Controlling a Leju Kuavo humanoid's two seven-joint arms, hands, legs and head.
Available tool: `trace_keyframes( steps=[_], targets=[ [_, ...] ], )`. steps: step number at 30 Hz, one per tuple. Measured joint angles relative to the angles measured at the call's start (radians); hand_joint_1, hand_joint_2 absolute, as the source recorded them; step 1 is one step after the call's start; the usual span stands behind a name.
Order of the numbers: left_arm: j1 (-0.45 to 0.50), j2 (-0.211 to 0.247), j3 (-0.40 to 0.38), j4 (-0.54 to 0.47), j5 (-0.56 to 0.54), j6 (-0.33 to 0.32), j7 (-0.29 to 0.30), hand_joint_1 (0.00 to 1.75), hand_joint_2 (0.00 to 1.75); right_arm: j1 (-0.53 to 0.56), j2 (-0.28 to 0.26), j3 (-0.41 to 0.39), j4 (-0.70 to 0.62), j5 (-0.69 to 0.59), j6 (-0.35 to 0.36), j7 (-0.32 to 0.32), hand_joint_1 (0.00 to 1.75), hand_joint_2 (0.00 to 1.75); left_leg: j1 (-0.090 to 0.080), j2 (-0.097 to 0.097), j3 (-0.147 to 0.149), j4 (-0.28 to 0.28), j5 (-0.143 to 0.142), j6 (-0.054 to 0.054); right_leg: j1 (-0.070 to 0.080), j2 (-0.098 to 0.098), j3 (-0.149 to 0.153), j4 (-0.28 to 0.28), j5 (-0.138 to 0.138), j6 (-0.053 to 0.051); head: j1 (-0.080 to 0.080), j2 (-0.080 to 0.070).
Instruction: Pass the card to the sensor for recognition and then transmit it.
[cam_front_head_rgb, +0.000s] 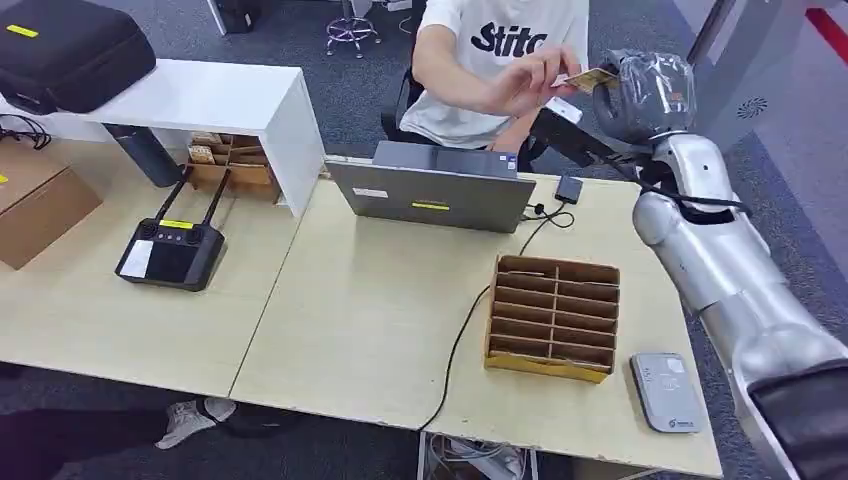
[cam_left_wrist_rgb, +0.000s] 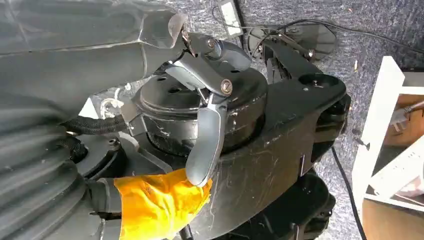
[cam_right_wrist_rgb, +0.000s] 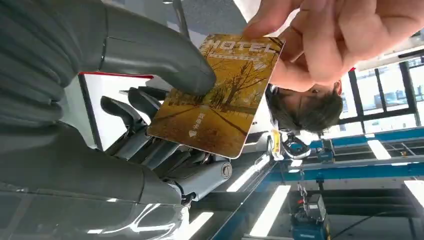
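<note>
Card handover in progress: two parties on one card, release timing is your risk.

Nearest you, the sensor (cam_front_head_rgb: 668, 392) lies flat at the bench (cam_front_head_rgb: 360, 320) front corner, just beside the slotted cardboard organiser (cam_front_head_rgb: 552, 316); the laptop (cam_front_head_rgb: 432, 190) sits further back. Beyond the bench's far edge, your right hand (cam_front_head_rgb: 640, 92) is raised with the card (cam_right_wrist_rgb: 218, 100) pinched between thumb (cam_right_wrist_rgb: 165, 60) and fingers (cam_right_wrist_rgb: 150, 140), while a person's hand (cam_right_wrist_rgb: 325, 40) grips the card's opposite end. If you release before that grip is firm, or hold on while the person pulls, the card may slip, twist or drop behind the bench. The pinch covers little of the card, so any tug could pivot it. Your left hand (cam_left_wrist_rgb: 200, 125) hangs low with its fingers apart, holding nothing.
</note>
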Motion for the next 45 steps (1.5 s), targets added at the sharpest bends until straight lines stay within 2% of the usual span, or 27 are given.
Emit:
trace_keyframes(
  steps=[4,6,10,12,13,17,21,23,28,33,38,45],
  targets=[
    [0.001,0.001,0.0,-0.002,0.004,0.0,-0.017,0.0,1.75,0.03,0.0,-0.032,-0.049,-0.063,-0.006,-0.035,1.75,1.75,0.0,0.0,0.0,0.0,0.0,-0.001,0.0,0.0,0.0,0.0,0.0,0.0,0.0,0.0],
    [0.005,0.001,0.001,-0.016,0.009,0.015,-0.026,0.0,1.75,0.085,-0.003,-0.065,-0.118,-0.147,-0.022,-0.084,1.75,1.75,0.001,0.0,0.0,0.0,0.0,-0.001,0.001,0.0,0.0,0.0,0.0,0.0,0.001,0.0],
    [0.029,0.009,0.002,-0.073,0.025,0.087,-0.036,0.0,1.75,0.288,-0.006,-0.176,-0.358,-0.34,-0.08,-0.188,1.75,1.75,0.001,-0.001,0.0,0.0,-0.001,0.0,0.001,-0.001,0.0,0.0,-0.001,0.0,0.001,0.0],
    [0.038,0.014,0.002,-0.09,0.026,0.1,-0.038,0.0,1.75,0.349,-0.006,-0.198,-0.407,-0.367,-0.082,-0.199,1.75,1.75,0.001,-0.002,0.0,0.0,-0.001,0.0,0.001,-0.001,0.0,-0.001,-0.001,0.001,0.0,0.0],
    [0.045,0.024,0.002,-0.116,0.036,0.111,-0.044,0.0,1.75,0.412,-0.006,-0.235,-0.491,-0.402,-0.083,-0.212,1.75,1.75,0.001,-0.003,-0.001,0.0,-0.001,0.0,0.001,-0.002,0.0,-0.001,-0.002,0.001,0.0,0.0],
    [0.074,0.051,0.002,-0.175,0.074,0.145,-0.063,0.0,1.75,0.633,-0.006,-0.347,-0.688,-0.517,-0.078,-0.234,1.75,1.75,0.001,-0.003,-0.002,0.0,-0.003,0.001,0.001,-0.003,0.0,-0.001,-0.003,0.002,0.0,0.0],
    [0.099,0.074,0.0,-0.246,0.114,0.199,-0.086,0.0,1.75,0.827,-0.005,-0.452,-0.81,-0.579,-0.059,-0.241,1.75,1.75,0.0,-0.003,-0.003,-0.001,-0.004,0.001,0.0,-0.003,0.0,-0.001,-0.003,0.002,0.0,0.0],
    [0.105,0.084,-0.001,-0.271,0.119,0.208,-0.09,0.0,1.75,0.879,-0.005,-0.483,-0.843,-0.584,-0.054,-0.239,1.75,1.75,0.0,-0.001,-0.003,-0.001,-0.004,0.001,0.0,-0.002,-0.001,-0.001,-0.003,0.002,0.0,0.0],
    [0.111,0.094,-0.002,-0.314,0.161,0.234,-0.122,0.0,1.75,0.982,-0.005,-0.55,-0.874,-0.58,0.002,-0.158,1.75,1.75,0.0,-0.002,0.0,-0.001,-0.004,0.0,0.0,-0.002,0.0,-0.001,-0.003,0.002,0.0,0.0],
    [0.13,0.098,-0.002,-0.367,0.211,0.305,-0.159,0.0,1.75,1.123,-0.005,-0.628,-0.88,-0.602,0.067,-0.118,1.75,1.75,0.0,-0.002,-0.002,-0.001,-0.004,0.001,0.0,-0.002,0.0,-0.001,-0.003,0.002,0.0,0.0],
    [0.138,0.103,-0.002,-0.385,0.223,0.286,-0.169,0.0,1.75,1.233,0.01,-0.663,-0.896,-0.6,0.095,-0.087,1.75,1.75,0.0,-0.002,-0.002,-0.001,-0.005,0.001,0.0,-0.002,0.0,-0.001,-0.005,0.001,0.0,0.0],
    [0.145,0.108,-0.001,-0.394,0.223,0.288,-0.17,0.0,1.75,1.305,0.023,-0.666,-0.898,-0.592,0.103,-0.068,1.75,1.75,0.0,0.0,-0.001,-0.001,-0.005,0.0,0.0,-0.001,0.0,-0.001,-0.005,0.001,0.0,0.0]
  ],
)
